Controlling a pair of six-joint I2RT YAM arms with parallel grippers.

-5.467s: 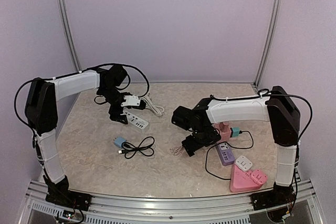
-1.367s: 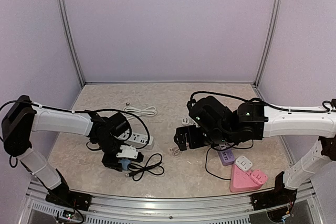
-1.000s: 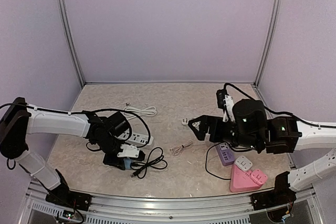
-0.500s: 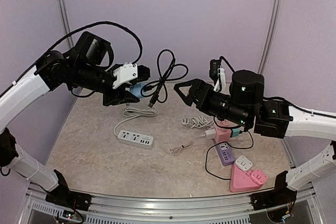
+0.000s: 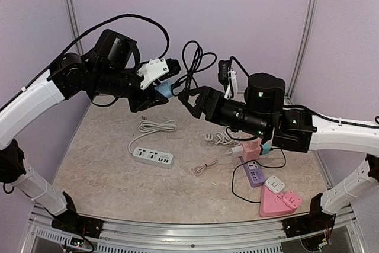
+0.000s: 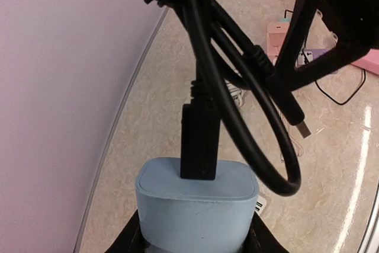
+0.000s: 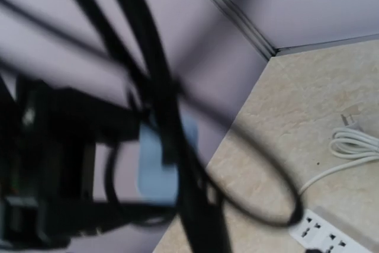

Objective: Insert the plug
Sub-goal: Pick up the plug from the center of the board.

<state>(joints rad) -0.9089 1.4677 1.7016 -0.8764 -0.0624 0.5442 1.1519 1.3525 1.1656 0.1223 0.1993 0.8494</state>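
A light blue plug [image 6: 195, 205] with a black USB cable [image 6: 198, 128] stuck in its face is held high above the table, my left gripper [image 6: 195, 238] shut on its sides. In the top view this plug [image 5: 162, 90] sits at the tip of my left gripper [image 5: 156, 89], and the black cable [image 5: 192, 63] loops upward from it. My right gripper [image 5: 188, 102] stands open right beside it, its fingers [image 6: 296, 39] at the dangling cable end [image 6: 299, 125]. The right wrist view is blurred, with the plug [image 7: 159, 167] behind dark cable. A white power strip [image 5: 153, 157] lies on the table below.
A coiled white cord [image 5: 157, 125] lies behind the white strip. At the right stand a pink block [image 5: 253, 146], a purple strip [image 5: 256, 174] and a pink triangular socket block [image 5: 278, 202] with a black cord [image 5: 237, 188]. A thin loose wire [image 5: 203, 167] lies mid-table.
The left arm has carried the blue plug and cable from the table up into the air and a little right. The right gripper has moved left to the hanging cable, its jaws somewhat narrower.
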